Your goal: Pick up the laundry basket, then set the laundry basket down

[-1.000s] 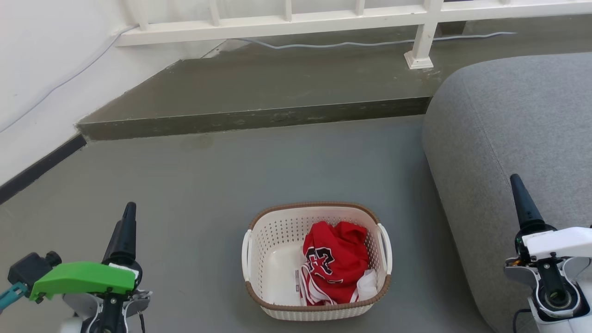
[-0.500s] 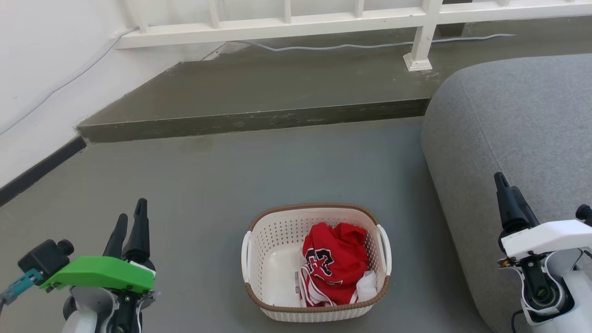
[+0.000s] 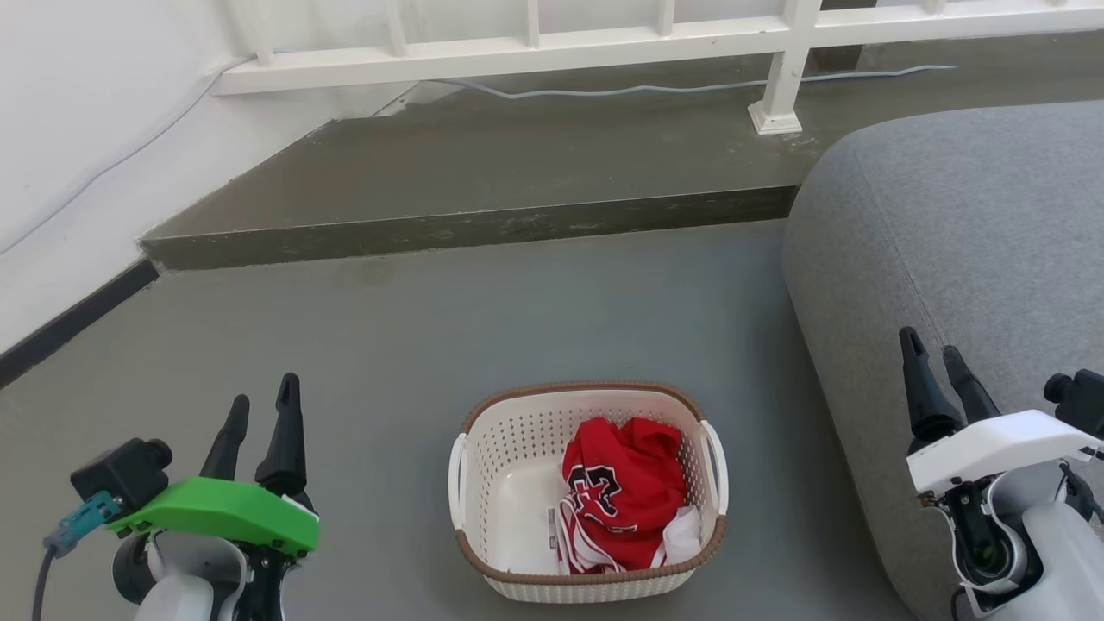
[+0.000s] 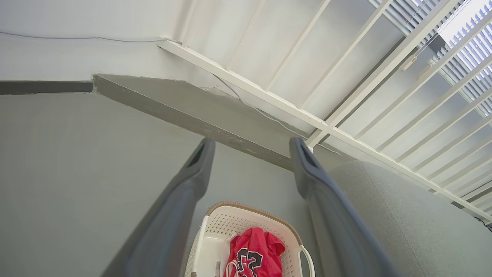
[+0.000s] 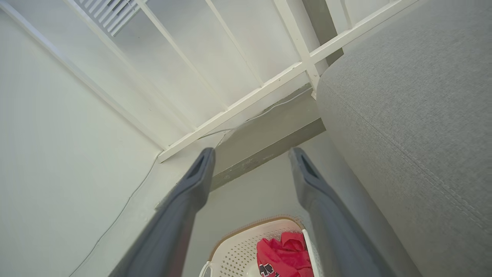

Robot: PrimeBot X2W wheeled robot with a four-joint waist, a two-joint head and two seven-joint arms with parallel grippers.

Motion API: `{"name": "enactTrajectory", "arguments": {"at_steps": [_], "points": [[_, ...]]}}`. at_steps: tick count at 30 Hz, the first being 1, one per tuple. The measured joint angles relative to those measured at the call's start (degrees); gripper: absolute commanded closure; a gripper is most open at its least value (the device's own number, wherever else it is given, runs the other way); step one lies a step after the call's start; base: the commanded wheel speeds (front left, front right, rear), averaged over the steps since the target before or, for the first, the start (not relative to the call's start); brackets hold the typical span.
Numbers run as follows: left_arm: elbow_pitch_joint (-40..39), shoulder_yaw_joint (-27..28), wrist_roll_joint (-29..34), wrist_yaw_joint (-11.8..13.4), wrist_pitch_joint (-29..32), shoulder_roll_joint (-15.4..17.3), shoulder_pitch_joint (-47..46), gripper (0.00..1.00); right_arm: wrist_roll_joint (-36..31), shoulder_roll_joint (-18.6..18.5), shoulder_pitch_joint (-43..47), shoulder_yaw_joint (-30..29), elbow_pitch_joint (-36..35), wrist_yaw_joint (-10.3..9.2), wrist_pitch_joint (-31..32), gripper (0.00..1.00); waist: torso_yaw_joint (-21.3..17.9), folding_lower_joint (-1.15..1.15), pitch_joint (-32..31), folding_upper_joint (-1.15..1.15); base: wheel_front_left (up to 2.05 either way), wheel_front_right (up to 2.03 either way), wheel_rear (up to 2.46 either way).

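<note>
I log the laundry basket as cream-white, its walls dotted with rows of small holes, rim brown with a woven look, handles white. The garment is red with black-and-white lettering and white trim. My left gripper has dark fingers and a bright green cover. My right gripper has dark fingers and a white cover. The floor is plain grey, the cushion mid-grey with a fine weave, the railing white.

Laundry basket stands on the floor, a garment in its 3 o'clock half. Left gripper at its 9 o'clock, right gripper at 3 o'clock, both clear of it. Sofa at 3 o'clock; step at 12 o'clock, railing behind.
</note>
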Motion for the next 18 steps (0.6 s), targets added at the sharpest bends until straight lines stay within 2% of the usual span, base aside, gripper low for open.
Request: {"name": "enactTrajectory", "arguments": {"at_steps": [12, 18], "points": [[-0.5, -1.6, 9.6, 1.6, -2.0, 0.2, -0.1, 0.0, -8.6, -0.3, -0.3, 2.2, 0.0, -1.51, -1.8, 0.0, -0.2, 0.0, -0.2, 0.0, 0.0, 0.0, 0.0], [-0.8, -2.2, 14.2, 2.6, -3.1, 0.3, -0.1, 0.0, -12.5, -0.4, -0.4, 3.3, 0.1, -1.58, -3.0, 0.0, -0.2, 0.0, -0.3, 0.0, 0.0, 0.0, 0.0]]}}
